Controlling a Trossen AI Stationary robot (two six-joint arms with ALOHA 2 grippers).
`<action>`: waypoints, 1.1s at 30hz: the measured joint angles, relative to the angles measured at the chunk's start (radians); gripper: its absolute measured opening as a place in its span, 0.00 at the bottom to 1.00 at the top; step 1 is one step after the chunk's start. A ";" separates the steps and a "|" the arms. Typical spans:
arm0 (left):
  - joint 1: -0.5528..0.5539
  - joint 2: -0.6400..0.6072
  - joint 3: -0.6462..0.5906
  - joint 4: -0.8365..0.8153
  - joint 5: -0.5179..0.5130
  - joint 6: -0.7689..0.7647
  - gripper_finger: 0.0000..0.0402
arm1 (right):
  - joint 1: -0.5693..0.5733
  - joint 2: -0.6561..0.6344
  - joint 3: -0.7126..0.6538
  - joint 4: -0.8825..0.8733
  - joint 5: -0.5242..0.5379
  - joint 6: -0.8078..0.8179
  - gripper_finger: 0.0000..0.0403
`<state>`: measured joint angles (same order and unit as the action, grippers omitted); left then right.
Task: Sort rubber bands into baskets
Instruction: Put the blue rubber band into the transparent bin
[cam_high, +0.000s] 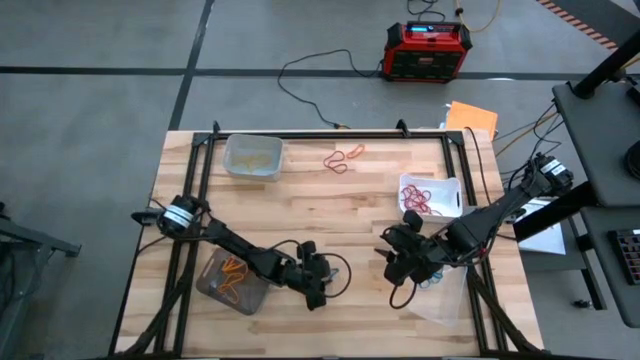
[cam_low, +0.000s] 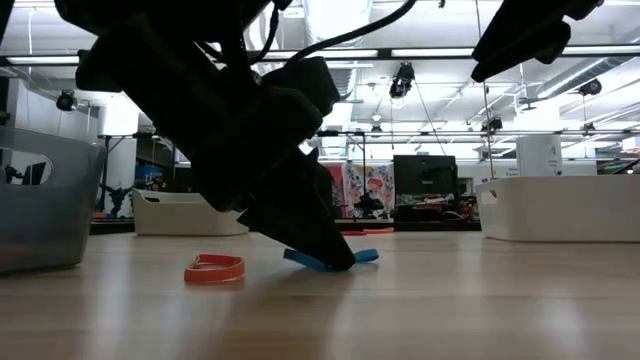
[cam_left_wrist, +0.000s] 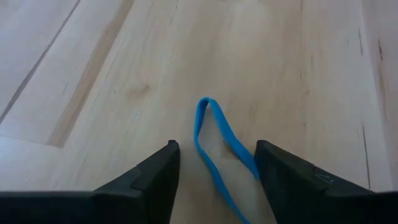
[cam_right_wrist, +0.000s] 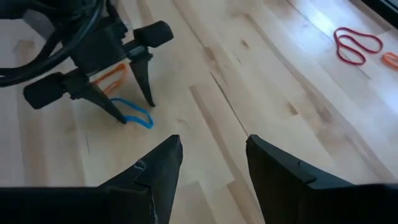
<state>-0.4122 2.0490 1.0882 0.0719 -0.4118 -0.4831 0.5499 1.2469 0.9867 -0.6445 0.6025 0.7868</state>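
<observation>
A blue rubber band (cam_left_wrist: 217, 140) lies flat on the wooden table (cam_high: 330, 215), near its front middle. My left gripper (cam_high: 320, 285) is open and slants down, its fingertips at the table on either side of the band; it also shows in the right wrist view (cam_right_wrist: 135, 111). An orange rubber band (cam_low: 215, 268) lies just beside it. My right gripper (cam_high: 400, 265) hovers open and empty to the right of it. The smoky tub (cam_high: 232, 282) holds orange bands, the white tub (cam_high: 430, 195) red ones, and the far clear tub (cam_high: 252, 156) yellow ones. My left gripper stands astride the blue band, fingers slanting down from the table's left. One fingertip (cam_right_wrist: 122, 118) is at the band's end (cam_right_wrist: 127, 116), the other (cam_right_wrist: 150, 102) stands just beyond its side. The band lies flat on the table. Whether the fingertip presses on it, I cannot tell.
Loose red and orange bands (cam_high: 345, 158) lie at the table's far middle. A second clear tub (cam_high: 445, 295) sits at the near right under my right arm. A red-and-black box (cam_high: 428, 50) and cables lie on the floor beyond the table.
</observation>
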 joint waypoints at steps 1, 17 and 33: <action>0.000 0.000 0.000 0.000 0.000 0.000 0.47 | 0.000 0.000 0.000 0.000 0.000 0.000 0.44; -0.005 -0.011 -0.006 0.043 0.032 0.082 0.00 | 0.003 0.023 -0.206 0.376 0.023 -0.112 0.43; -0.006 -0.158 -0.006 0.146 0.021 0.212 0.00 | 0.009 0.296 -0.208 0.718 -0.027 -0.405 0.43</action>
<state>-0.4180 1.8907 1.0824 0.2175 -0.3907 -0.2714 0.5587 1.5430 0.7787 0.0736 0.5755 0.3816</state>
